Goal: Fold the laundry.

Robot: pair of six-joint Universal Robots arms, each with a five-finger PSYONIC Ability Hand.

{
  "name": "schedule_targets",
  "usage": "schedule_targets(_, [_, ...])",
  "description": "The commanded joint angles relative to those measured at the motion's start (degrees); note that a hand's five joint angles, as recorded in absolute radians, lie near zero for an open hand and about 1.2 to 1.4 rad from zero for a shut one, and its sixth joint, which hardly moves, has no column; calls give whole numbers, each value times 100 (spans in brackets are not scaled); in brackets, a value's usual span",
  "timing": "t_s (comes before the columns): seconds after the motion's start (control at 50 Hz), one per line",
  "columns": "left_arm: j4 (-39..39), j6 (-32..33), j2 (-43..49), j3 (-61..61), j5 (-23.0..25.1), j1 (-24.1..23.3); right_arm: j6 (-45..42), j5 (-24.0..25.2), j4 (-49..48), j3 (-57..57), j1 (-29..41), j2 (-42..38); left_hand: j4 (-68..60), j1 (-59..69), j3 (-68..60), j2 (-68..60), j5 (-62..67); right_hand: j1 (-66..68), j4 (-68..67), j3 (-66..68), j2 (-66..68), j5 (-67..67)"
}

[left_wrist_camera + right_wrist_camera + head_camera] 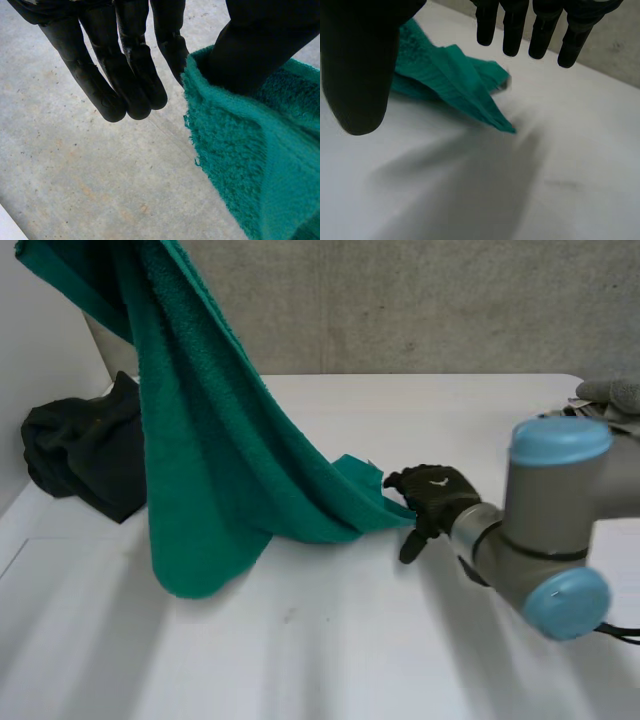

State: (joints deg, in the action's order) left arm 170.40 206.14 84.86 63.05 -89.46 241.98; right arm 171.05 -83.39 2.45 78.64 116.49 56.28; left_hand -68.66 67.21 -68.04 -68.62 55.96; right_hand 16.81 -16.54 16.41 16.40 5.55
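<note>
A green towel (220,470) hangs from high at the left down onto the white table (350,640), where its lower end trails to the right. In the left wrist view my left hand (125,65) holds the towel's edge (240,165) high in the air, pinched between the thumb and the nearest finger. My right hand (437,495) hovers low over the table just right of the towel's trailing corner. In the right wrist view its fingers (515,30) are straight and spread away from the thumb, with nothing between them. The towel corner (455,80) lies on the table below them.
A dark heap of cloth (85,455) sits at the table's far left by the wall. A grey cloth (610,392) lies at the far right edge. My right arm (545,530) reaches in over the right side of the table.
</note>
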Motion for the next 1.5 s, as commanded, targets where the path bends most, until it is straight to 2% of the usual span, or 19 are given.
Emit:
schedule_targets(0.02, [-33,-4,-110,-3,-19,16,-81,-361,-1027,-375,339,-792,-1134,1279,-1196,-1138,1404,3155,-3182,3196,3196,3281])
schedule_targets(0.1, [-69,-21,-189,41,-28,68,-99,-773,-958,-761,225,-1022,-1134,1279,-1196,-1138,1404,6313,-6340,6353,6354,6439])
schedule_targets(0.22, [-51,-21,-198,173,16,358,-11,-1012,-580,-816,-284,-444,-1134,1279,-1196,-1138,1404,6319,-6346,6359,6360,6445])
schedule_targets(0.32, [-86,-21,-180,313,147,832,-326,-504,-264,-886,-978,689,-1134,1279,-1196,-1138,1404,6319,-6346,6359,6360,6445])
schedule_targets(0.4, [-252,-21,-75,462,454,1245,-1133,322,805,-1384,-1681,1699,-1134,1279,-1196,-1138,1404,6319,-6346,6359,6360,6445])
schedule_targets(0.44, [-376,5,39,507,543,1334,-1372,455,1299,-1666,-1840,1894,-1134,1279,-1196,-1138,1404,6319,-6346,6359,6360,6445])
schedule_targets(0.54, [-832,31,575,489,614,1510,-1908,614,2705,-2633,-2157,1843,-1134,1279,-1196,-1138,1404,6319,-6346,6359,6360,6445])
schedule_targets(0.64, [-1324,110,1469,279,596,1624,-2864,649,3856,-3407,-2219,1168,-1134,1279,-1196,-1138,1404,6319,-6346,6359,6360,6445])
schedule_targets(0.74, [-1492,163,2429,-108,631,1598,-3438,412,4167,-3654,-1886,604,-1134,1279,-1196,-1138,1404,6319,-6346,6359,6360,6445])
schedule_targets(0.84, [-1414,347,3545,-950,561,1484,-3377,26,3527,-3970,-1516,-28,-1134,1279,-1196,-1138,1404,6319,-6346,6359,6360,6445])
schedule_targets(0.92, [-1089,637,4240,-2215,447,1440,-3228,-352,2175,-4637,-1261,-591,-1134,1279,-1196,-1138,1404,6319,-6346,6359,6360,6445])
schedule_targets(0.98, [-440,796,4504,-3331,368,1440,-2973,-818,577,-5244,-1112,-855,-1134,1279,-1196,-1138,1404,6319,-6346,6359,6360,6445])
schedule_targets(1.0, [84,796,4531,-3804,272,1457,-2851,-958,-194,-5384,-1094,-891,-1134,1279,-1196,-1138,1404,6319,-6346,6359,6360,6445])
schedule_targets(1.06, [878,735,4452,-4282,87,1466,-2718,-1065,-1393,-5421,-1111,-839,-1134,1279,-1196,-1138,1404,6319,-6346,6359,6360,6445])
schedule_targets(1.08, [1411,656,4321,-4335,-70,1475,-2639,-1091,-2093,-5360,-1120,-777,-1134,1279,-1196,-1138,1404,6319,-6346,6359,6360,6445])
schedule_targets(1.12, [1889,559,4154,-4275,-212,1484,-2621,-1083,-2555,-5220,-1111,-689,-1134,1279,-1196,-1138,1404,6319,-6346,6359,6360,6445])
schedule_targets(1.2, [2638,278,3820,-3784,-266,1545,-2446,-1056,-2838,-4736,-1111,-373,-1134,1279,-1196,-1138,1404,6319,-6346,6359,6360,6445])
schedule_targets(1.32, [2700,-47,3468,-2546,138,1633,-2024,-846,-2707,-3648,-1129,40,-1134,1279,-1196,-1138,1404,6319,-6346,6359,6360,6445])
schedule_targets(1.5, [2770,-74,3493,-795,411,1668,-2041,-318,-2548,-2232,-1155,129,-1134,1279,-1196,-1138,1404,6319,-6346,6359,6360,6445])
